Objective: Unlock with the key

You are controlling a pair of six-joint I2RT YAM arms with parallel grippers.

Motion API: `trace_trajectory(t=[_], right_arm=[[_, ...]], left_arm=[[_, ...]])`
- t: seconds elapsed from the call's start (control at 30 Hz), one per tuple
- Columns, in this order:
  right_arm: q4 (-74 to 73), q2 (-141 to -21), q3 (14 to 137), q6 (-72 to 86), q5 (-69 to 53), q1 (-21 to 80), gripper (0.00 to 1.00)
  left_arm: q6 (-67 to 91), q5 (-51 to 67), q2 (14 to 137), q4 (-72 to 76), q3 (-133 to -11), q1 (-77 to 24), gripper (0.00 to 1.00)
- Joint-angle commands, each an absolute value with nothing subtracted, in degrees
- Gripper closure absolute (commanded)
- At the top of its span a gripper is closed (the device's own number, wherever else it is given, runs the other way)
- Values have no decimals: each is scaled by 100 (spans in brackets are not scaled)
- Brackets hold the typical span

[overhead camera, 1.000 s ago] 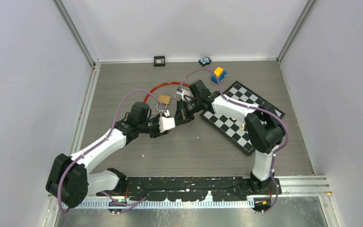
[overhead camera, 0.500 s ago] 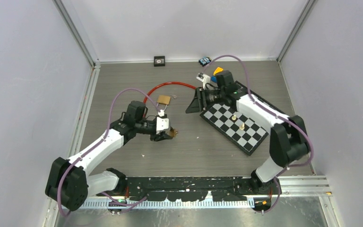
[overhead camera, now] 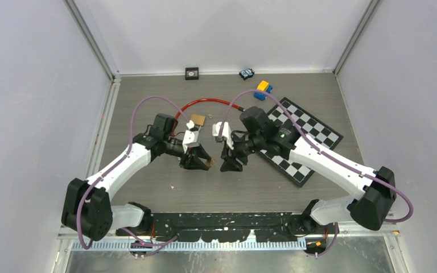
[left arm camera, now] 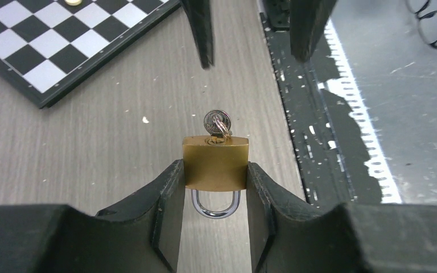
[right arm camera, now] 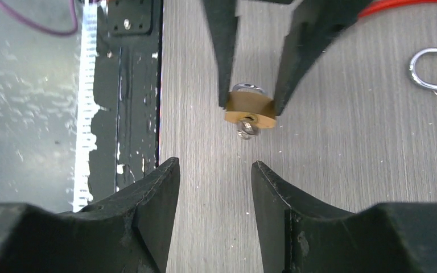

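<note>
Clamping padlock [left arm camera: 215,162] edges, left hand [left arm camera: 215,168], key [left arm camera: 217,121] free

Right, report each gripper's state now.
Left gripper: closed on the brass padlock, key in its keyhole.
Right gripper: open, empty, facing the key.

left pincer [left arm camera: 214,170] clamped tight, held well above the table; right pincer [right arm camera: 215,165] parted, facing it

No text, number or brand can be read in any view. The brass face of the padlock [left arm camera: 215,162] looks plain, and any stamping on the head of the key [left arm camera: 217,120] is too small to make out.
</note>
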State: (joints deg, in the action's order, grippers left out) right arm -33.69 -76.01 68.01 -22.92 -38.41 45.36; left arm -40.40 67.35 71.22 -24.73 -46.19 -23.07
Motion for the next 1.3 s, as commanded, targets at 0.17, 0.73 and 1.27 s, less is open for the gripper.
trace_trajectory(t=[0.17,0.73,1.27], right_arm=[[-3898,-7575,7196,-3316,-2425,5342,46],[-4051,-8060,7623,-3445,-1993,5932,55],[-3894,-8380,7683,-3299,-1818,6158,65]], left_arm=[[-4793,7765,7522,-4040,-5263,-2276,100],[-5008,7898,7742,-4284,-5282,-2276,100],[-5142,7868,7784,-4401,-5298,-2276,100]])
